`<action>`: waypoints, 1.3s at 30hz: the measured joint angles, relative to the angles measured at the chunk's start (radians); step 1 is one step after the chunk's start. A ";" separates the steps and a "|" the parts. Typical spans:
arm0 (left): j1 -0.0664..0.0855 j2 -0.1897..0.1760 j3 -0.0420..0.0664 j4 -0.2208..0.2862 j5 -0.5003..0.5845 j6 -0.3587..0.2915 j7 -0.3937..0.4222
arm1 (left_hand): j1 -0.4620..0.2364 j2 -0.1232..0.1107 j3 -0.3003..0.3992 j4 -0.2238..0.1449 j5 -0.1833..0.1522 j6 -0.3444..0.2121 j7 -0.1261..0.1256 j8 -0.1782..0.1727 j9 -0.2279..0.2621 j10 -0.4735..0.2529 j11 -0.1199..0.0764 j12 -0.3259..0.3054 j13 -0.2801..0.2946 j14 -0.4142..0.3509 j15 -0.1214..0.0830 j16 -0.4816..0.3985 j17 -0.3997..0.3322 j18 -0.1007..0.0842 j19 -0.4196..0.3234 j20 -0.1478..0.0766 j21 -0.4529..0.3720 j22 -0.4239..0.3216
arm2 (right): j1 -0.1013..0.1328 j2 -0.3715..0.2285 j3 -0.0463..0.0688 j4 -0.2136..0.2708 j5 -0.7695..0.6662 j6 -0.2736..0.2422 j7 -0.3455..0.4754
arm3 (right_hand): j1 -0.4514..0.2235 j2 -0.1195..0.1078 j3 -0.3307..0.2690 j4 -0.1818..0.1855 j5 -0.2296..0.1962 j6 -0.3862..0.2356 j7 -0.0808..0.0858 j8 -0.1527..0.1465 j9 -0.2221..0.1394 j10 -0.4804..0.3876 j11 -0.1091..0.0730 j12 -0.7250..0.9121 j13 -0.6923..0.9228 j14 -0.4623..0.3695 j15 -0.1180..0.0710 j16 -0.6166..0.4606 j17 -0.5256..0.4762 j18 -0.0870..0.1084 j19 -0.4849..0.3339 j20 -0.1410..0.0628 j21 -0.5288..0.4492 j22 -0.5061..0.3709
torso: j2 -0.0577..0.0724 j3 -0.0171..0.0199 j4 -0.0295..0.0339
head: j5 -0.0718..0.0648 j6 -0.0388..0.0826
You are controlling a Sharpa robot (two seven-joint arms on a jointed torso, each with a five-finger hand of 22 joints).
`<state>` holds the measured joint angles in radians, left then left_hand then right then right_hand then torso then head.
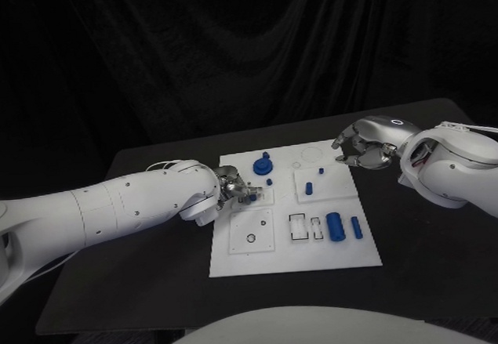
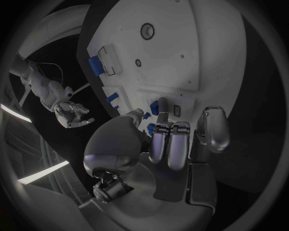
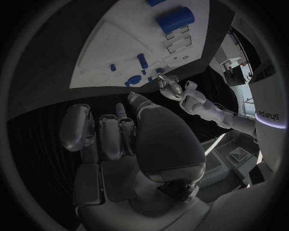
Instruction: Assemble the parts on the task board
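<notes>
The left hand is pinching a small blue peg over the flat white task board, likely for insertion; the right hand is hovering, fingers curled, holding nothing.

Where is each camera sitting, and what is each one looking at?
Head view: sits on the robot's head, looks down at the task board; both white arms show, with the left hand and right hand.
Left wrist view: sits behind the left hand, facing the task board.
Right wrist view: sits behind the right hand, facing the task board.
Shared: each wrist view also catches the other hand.
</notes>
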<state>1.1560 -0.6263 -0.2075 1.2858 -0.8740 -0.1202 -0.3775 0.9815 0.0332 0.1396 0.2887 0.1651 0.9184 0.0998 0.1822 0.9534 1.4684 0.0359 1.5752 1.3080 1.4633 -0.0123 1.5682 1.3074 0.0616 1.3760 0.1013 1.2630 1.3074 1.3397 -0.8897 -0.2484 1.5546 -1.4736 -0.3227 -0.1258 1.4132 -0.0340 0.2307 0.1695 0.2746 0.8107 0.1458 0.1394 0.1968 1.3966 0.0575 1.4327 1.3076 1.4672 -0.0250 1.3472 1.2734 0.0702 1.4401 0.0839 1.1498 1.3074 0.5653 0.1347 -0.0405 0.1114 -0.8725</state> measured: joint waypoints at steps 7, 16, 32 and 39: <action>-0.006 -0.052 -0.006 0.067 -0.053 -0.079 0.049 | -0.095 0.036 -0.096 0.005 0.000 0.000 -0.004 0.050 -0.061 -0.003 -0.003 0.000 0.000 0.001 -0.001 0.000 0.000 0.000 0.025 -0.008 0.035 0.000 | 0.000 -0.008 0.000 0.002 0.000 0.000 0.000 | 0.000 0.000 0.000 0.000 0.000 0.000 0.000 0.000 0.000 -0.003 0.003 0.000 0.000 0.000 0.000 0.000 0.000 0.000 0.000 0.000 0.000 0.000 | 0.000 -0.0003 0.0000 | 0.002 0.000; 0.069 -0.105 -0.005 0.120 -0.165 -0.132 0.071 | 0.024 0.046 -0.113 0.001 0.078 0.012 -0.023 0.104 -0.009 -0.004 -0.019 0.000 0.000 0.002 -0.016 0.000 0.000 0.000 0.040 -0.023 0.047 0.000 | 0.000 -0.013 0.000 0.001 0.000 -0.001 0.000 | -0.005 0.006 0.000 0.000 0.000 0.000 0.000 0.000 -0.001 -0.003 0.003 0.000 0.000 0.000 0.000 0.000 0.000 0.000 0.000 0.000 0.000 0.000 | 0.000 -0.0003 -0.0007 | 0.004 0.000; 0.138 -0.060 -0.005 -0.020 -0.233 0.095 0.058 | 0.241 0.037 -0.087 -0.009 0.002 0.016 -0.045 0.172 0.085 -0.003 -0.039 0.000 0.000 0.004 -0.033 0.000 0.000 0.000 0.054 -0.037 0.076 0.000 | 0.000 -0.008 0.000 -0.005 0.000 -0.002 0.001 | -0.009 0.009 0.002 0.008 0.014 0.000 0.000 0.000 -0.002 -0.003 0.003 0.000 0.000 0.000 0.000 0.000 0.000 0.000 0.000 0.000 0.000 0.000 | 0.000 0.0006 -0.0007 | 0.000 0.000; 0.138 0.001 -0.005 -0.133 -0.237 0.171 0.042 | 0.241 0.037 -0.093 -0.002 0.007 0.009 -0.045 0.184 0.102 -0.003 -0.039 0.000 0.000 0.004 -0.033 0.000 0.000 0.000 0.054 -0.037 0.076 0.000 | 0.000 -0.008 0.000 -0.006 0.000 -0.002 0.001 | -0.009 0.009 0.002 0.008 0.015 0.000 0.000 0.000 -0.003 -0.003 0.003 0.000 0.000 0.000 0.000 0.000 0.001 0.000 0.000 0.000 0.000 0.000 | 0.001 0.0006 -0.0006 | 0.002 0.000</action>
<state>1.2945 -0.6257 -0.2130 1.1527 -1.1107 0.0512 -0.3356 1.2223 0.0703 0.0469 0.2862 0.1717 0.9272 0.0553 0.3657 1.0550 1.4651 -0.0033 1.5752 1.3080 1.4670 -0.0448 1.5682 1.3075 0.0614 1.4300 0.0646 1.3386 1.3074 1.3395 -0.8977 -0.2483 1.5491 -1.4733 -0.3251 -0.1246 1.4039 -0.0247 0.2332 0.1780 0.2898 0.8107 0.1458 0.1394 0.1937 1.3933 0.0608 1.4327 1.3076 1.4671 -0.0250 1.3472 1.2748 0.0702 1.4401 0.0839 1.1498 1.3073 0.5667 0.1353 -0.0410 0.1138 -0.8725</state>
